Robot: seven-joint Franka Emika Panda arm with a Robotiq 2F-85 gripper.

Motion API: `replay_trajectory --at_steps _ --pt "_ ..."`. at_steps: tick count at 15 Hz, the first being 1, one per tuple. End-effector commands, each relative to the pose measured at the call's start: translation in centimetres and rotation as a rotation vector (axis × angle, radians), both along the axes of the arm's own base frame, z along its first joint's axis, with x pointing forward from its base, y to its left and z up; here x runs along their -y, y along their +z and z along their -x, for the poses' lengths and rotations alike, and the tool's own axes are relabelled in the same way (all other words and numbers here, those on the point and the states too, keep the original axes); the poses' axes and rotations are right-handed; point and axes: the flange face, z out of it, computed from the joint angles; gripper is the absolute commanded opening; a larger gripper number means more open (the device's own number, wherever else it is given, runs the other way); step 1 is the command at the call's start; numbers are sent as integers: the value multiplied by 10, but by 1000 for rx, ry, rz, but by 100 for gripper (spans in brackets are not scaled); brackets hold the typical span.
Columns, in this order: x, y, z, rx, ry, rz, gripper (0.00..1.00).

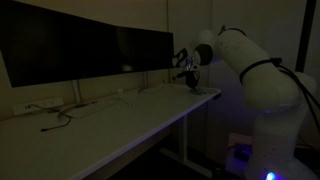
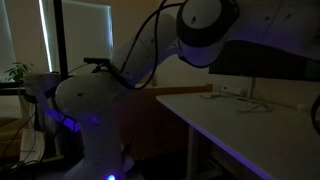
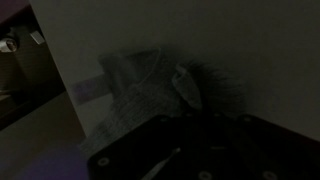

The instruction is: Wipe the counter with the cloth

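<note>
The room is very dark. A crumpled pale cloth (image 3: pixel 140 85) lies on the white counter (image 3: pixel 70 50) in the wrist view, just ahead of my gripper (image 3: pixel 185 118), whose dark body fills the bottom of that view. The fingers are lost in shadow, so I cannot tell whether they hold the cloth. In an exterior view my gripper (image 1: pixel 189 79) points down at the far right end of the counter (image 1: pixel 120 120). In an exterior view the gripper is out of the frame, and only the counter (image 2: pixel 250 135) shows.
A row of dark monitors (image 1: pixel 90 50) stands along the back of the counter. A power strip (image 1: pixel 40 103) and loose cables (image 1: pixel 60 115) lie on its left part. The counter's edge (image 3: pixel 62 100) runs just left of the cloth. A potted plant (image 2: pixel 15 72) stands behind the robot base.
</note>
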Motion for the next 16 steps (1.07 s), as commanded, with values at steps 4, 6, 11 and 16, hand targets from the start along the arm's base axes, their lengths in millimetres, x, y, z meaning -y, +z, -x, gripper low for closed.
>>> replay_trajectory --at_steps 4,6,11,16 --pt "50 2 25 22 -157 21 7" --pt "53 6 27 25 -176 32 7" --pt "33 11 -3 56 -130 13 7" --pt "-10 16 -49 61 -33 -22 7"
